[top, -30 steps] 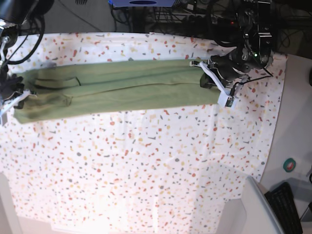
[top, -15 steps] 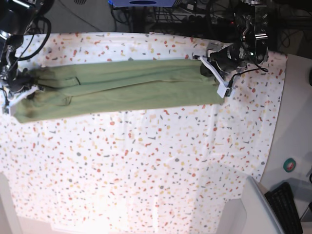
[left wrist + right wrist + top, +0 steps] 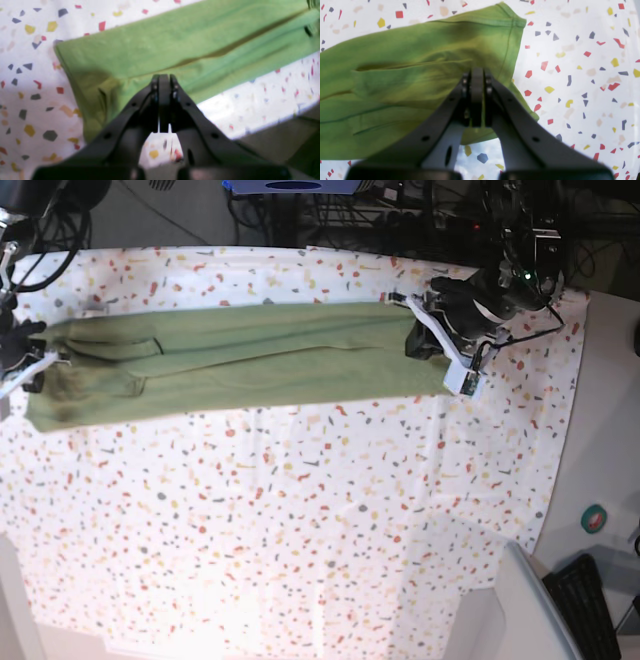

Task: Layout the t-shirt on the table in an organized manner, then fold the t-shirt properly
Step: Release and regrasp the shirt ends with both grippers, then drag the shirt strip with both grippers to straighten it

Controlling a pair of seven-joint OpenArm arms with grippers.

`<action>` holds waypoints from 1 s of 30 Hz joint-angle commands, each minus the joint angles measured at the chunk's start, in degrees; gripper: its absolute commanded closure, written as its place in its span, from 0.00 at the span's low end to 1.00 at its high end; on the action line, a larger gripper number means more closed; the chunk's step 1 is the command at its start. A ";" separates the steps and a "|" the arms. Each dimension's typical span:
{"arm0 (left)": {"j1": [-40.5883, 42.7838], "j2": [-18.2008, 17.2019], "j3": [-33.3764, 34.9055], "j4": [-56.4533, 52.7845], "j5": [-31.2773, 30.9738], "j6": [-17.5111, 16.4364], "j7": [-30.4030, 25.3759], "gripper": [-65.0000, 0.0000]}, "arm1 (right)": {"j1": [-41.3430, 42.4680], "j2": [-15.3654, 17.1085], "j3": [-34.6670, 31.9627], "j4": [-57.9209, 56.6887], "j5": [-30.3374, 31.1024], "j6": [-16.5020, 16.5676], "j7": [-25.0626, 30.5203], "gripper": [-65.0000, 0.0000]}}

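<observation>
My left gripper (image 3: 160, 82) and right gripper (image 3: 477, 75) have lifted and resettled over the t-shirt (image 3: 240, 360) ends; fingers pressed shut, seemingly holding nothing, so the second fold awaits.

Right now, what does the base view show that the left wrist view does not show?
Only the base view shows the whole t-shirt lying as a long folded band across the table, with the right gripper at its far end, plus a keyboard. Only the left wrist view shows the left gripper close up, jaws shut above the shirt's end. Both show the green shirt on the speckled cloth.
</observation>
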 commanded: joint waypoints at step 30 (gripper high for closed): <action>-5.72 -1.98 -7.36 -23.75 -0.36 -0.20 -9.28 1.00 | 4.40 0.97 -0.14 -13.32 0.36 -0.01 1.27 1.00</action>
